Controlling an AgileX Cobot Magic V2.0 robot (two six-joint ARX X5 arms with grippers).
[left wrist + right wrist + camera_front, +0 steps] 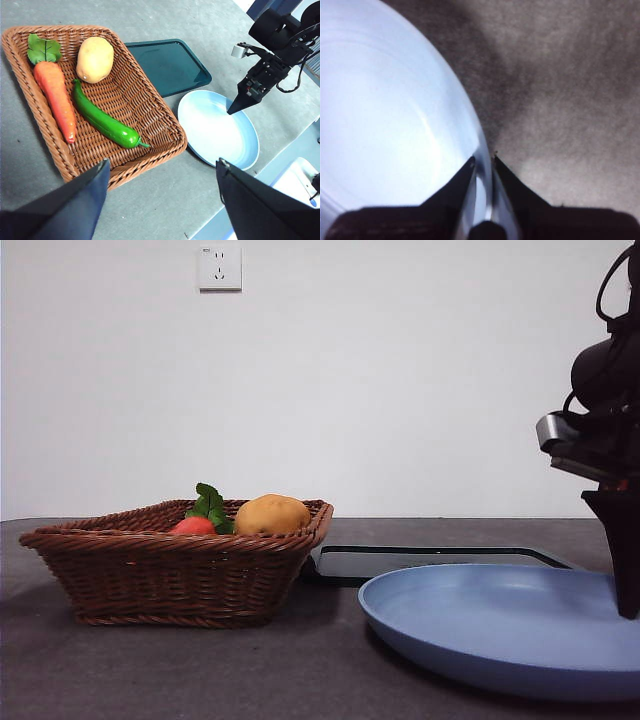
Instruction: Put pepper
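The pepper (105, 122), long, glossy and dark green, lies in the wicker basket (15, 55) between a carrot (52, 95) and a potato (95, 59). In the front view the basket (170, 570) hides it. My left gripper (162, 161) is open and empty, high above the basket's near side. My right gripper (627, 610) stands at the rim of the blue plate (480, 625), and its jaws are closed on that rim (483, 161). The left wrist view shows it (231, 111) at the edge of the plate (215, 125).
A dark teal tray (165, 65) lies beside the basket and behind the plate, low in the front view (430, 562). The carrot's leaves (208, 505) and the potato (272, 514) rise above the basket's rim. The table's edge runs close past the plate.
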